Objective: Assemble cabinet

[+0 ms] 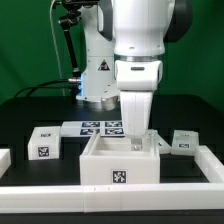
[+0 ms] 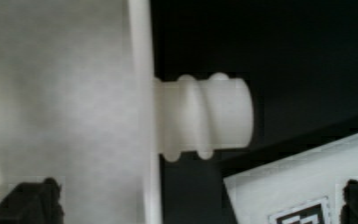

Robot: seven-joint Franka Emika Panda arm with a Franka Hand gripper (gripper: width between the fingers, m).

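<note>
The tool (image 1: 138,143) hung spread above one wall of the open white box (image 1: 120,168) on the counter (image 1: 25,112), apparently to straddle that wall near its ribbed peg (image 2: 208,115), while a smaller tagged block (image 1: 45,142) waited beside the box.

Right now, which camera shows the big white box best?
The exterior view. It shows the whole big white box, open on top, with a tag on its front. The wrist view shows a blurry white wall with a round knob, likely part of it.
</note>
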